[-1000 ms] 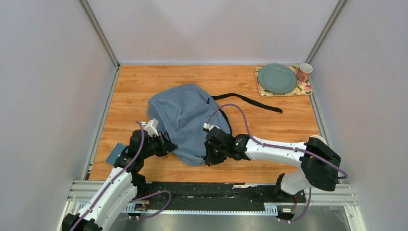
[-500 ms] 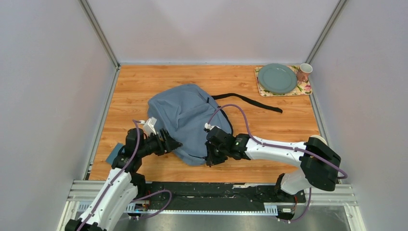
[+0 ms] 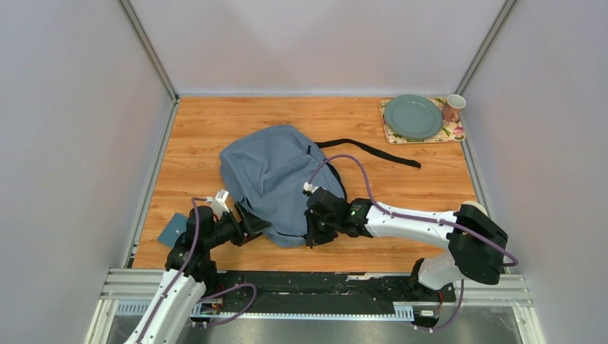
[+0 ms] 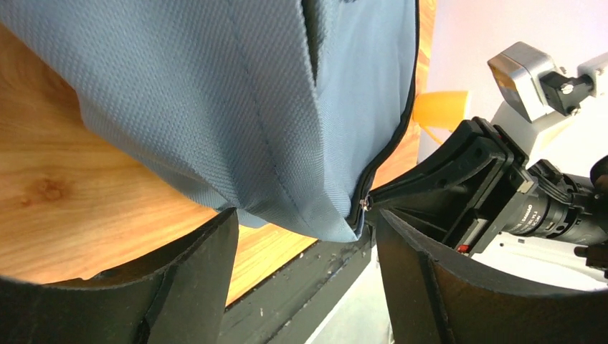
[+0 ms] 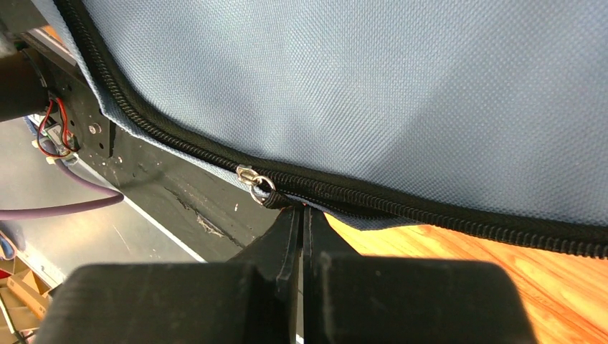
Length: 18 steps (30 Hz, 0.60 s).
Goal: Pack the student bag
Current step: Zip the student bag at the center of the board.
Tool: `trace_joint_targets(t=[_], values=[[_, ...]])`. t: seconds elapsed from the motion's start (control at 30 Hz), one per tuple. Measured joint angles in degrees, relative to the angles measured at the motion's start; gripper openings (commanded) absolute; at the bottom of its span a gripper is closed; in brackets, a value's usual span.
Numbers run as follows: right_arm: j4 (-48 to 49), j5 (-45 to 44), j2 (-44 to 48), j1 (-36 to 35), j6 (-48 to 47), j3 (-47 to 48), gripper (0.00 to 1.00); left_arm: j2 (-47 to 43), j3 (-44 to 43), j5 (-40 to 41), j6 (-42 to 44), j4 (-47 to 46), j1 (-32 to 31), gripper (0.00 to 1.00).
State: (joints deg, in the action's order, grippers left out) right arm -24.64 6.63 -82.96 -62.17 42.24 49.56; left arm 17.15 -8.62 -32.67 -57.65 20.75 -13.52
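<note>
The student bag [image 3: 272, 179] lies slumped in the middle of the wooden table, grey-blue with a dark zip [image 5: 401, 201] along its near edge. My right gripper [image 3: 313, 233] is at the bag's near corner, and the right wrist view shows that gripper [image 5: 302, 209] shut on the black pull tab [image 5: 278, 200] of the zip. My left gripper [image 3: 256, 226] sits just left of that corner. Its jaws stand open in the left wrist view [image 4: 307, 218], with the bag's lower corner [image 4: 330, 218] hanging just beyond the fingertips, untouched.
A black strap [image 3: 373, 152] trails right from the bag. A flat blue-grey item [image 3: 172, 229] lies at the table's left near edge. A green plate [image 3: 412, 117] on a flowered mat [image 3: 430, 136] and a cup [image 3: 452, 107] stand at the back right.
My left gripper has opened, letting go of the bag's edge, and the left arm has dropped back toward the near edge. The right gripper has stayed shut on the zip tab.
</note>
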Motion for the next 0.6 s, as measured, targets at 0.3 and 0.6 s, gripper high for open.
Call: trace_joint_targets(t=[0.3, 0.6], values=[[-0.2, 0.5, -0.6, 0.0, 0.0, 0.9, 0.0, 1.4, 1.3, 8.7, -9.9, -5.3, -14.9, 0.78], [-0.4, 0.7, -0.7, 0.0, 0.0, 1.1, 0.0, 13.3, 3.7, 17.8, -15.0, -18.3, -22.1, 0.65]])
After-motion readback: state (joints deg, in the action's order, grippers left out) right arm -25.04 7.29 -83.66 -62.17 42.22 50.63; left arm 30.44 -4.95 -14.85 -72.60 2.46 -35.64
